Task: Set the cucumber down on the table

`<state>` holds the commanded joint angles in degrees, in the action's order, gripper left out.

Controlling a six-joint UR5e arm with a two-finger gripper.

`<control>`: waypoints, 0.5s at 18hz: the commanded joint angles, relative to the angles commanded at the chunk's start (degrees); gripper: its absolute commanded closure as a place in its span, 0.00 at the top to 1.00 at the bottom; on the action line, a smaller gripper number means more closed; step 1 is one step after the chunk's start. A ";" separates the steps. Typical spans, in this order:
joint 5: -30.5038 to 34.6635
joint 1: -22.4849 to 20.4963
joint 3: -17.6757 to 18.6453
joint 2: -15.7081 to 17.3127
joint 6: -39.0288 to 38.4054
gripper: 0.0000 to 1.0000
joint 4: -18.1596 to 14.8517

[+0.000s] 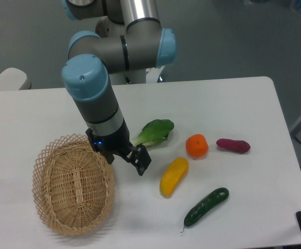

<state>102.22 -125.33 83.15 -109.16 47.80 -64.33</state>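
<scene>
Camera view showed the cucumber (206,206) lying nearest me on the white counter (243,114), well apart from the basket (72,189); farther back, the jaws (132,158) hung empty, fully open, beside the basket's rim; I judged placement done, needing only retreat.

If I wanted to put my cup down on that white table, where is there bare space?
The white table is bare along its back, behind the leafy green bok choy, and at the far left behind the oval wicker basket. It is crowded front right: yellow oblong vegetable, orange fruit, purple sweet potato, dark green cucumber.
</scene>
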 joint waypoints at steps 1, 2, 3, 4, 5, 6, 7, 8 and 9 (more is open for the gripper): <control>0.00 0.00 -0.62 -0.09 0.19 1.00 -0.44; 0.00 -0.09 -0.80 -0.09 0.27 1.00 -0.79; 0.00 -0.17 -0.80 0.00 0.36 1.00 -0.88; 0.00 -0.35 -0.80 0.09 0.80 1.00 -1.15; 0.00 -0.35 -1.06 0.09 1.32 1.00 -1.50; 0.00 -0.35 -1.24 0.00 1.94 1.00 -1.94; 0.09 -0.35 -1.50 0.00 2.29 1.00 -1.94; 0.00 -0.44 -1.94 0.00 2.30 1.00 -1.94; 0.00 -0.53 -2.20 0.00 2.38 1.00 -1.94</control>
<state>102.22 -125.86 80.95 -109.16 50.18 -66.27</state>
